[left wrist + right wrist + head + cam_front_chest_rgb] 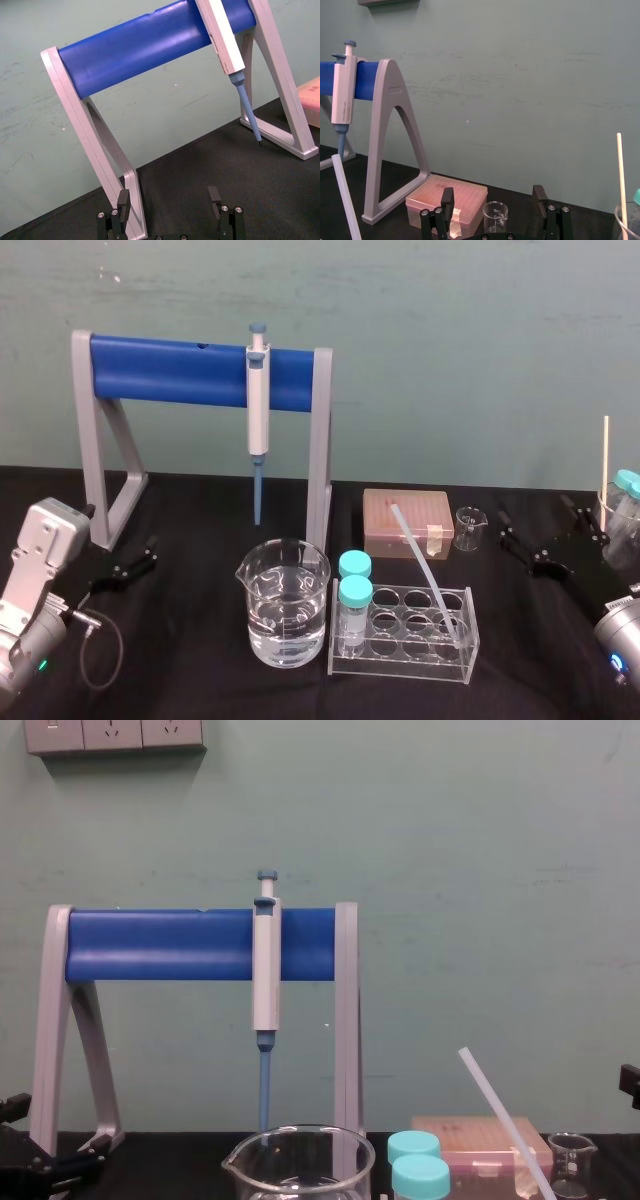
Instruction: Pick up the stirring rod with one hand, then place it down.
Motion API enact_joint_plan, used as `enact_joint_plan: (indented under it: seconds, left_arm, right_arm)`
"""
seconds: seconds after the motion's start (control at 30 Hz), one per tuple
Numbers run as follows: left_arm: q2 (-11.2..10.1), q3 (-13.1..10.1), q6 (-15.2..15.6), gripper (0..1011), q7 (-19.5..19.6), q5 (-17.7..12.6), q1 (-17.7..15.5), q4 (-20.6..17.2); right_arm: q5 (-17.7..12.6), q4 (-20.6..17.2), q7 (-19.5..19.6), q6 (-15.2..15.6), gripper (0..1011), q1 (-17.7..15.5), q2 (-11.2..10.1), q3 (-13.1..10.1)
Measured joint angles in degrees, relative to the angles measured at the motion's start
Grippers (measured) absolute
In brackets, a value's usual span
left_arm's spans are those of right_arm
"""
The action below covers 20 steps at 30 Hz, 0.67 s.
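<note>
While stirring rod [431,580] leans in tube rack [400,667], right tool [493,193] spread near small beaker [495,216], left tool [169,194] spread

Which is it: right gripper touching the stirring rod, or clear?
Apart. Head view: the right gripper is open near the small beaker, black table showing between it and the stirring rod leaning in the tube rack. The left gripper sits parked far left.
</note>
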<state>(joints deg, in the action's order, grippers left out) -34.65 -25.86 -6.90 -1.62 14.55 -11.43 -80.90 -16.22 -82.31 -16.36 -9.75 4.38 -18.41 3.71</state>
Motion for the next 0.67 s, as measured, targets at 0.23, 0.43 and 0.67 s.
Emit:
enact_joint_plan:
  seconds: [0.23, 0.43, 0.67]
  left_arm:
    - [0.00, 0.00, 0.00, 1000, 0.00, 0.00, 0.00, 0.00]
    - [0.00, 0.00, 0.00, 1000, 0.00, 0.00, 0.00, 0.00]
    - [0.00, 0.00, 0.00, 1001, 0.00, 0.00, 0.00, 0.00]
  right_arm:
    - [-0.02, 0.02, -0.02, -0.19, 1000, 0.03, 0.01, 0.04]
    - [-0.04, 0.01, -0.04, -0.29, 1000, 0.06, 0.01, 0.07]
    - [-0.05, 0.01, -0.04, -0.33, 1000, 0.09, 0.01, 0.09]
